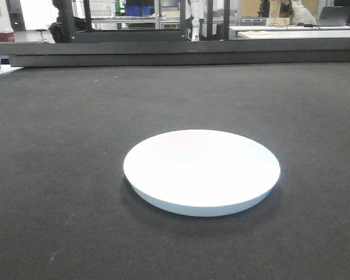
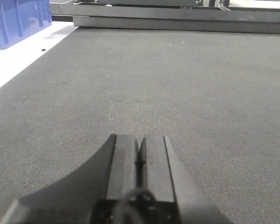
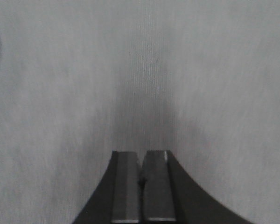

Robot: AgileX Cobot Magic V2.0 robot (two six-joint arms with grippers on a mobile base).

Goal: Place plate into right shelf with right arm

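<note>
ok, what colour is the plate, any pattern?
Plain white plate, no pattern visible. Shows best in the exterior front-facing view, against the dark grey mat.

Front view: diffuse light from above, plate [image 1: 202, 172] blown out to flat white, thin soft shadow under its rim on the mat [image 1: 58, 175], background bright. Left wrist sharp, floor strip [image 2: 14, 60] clipped. Right wrist blurry, washed grey, dim shadow ahead of right gripper [image 3: 142, 156]
</note>
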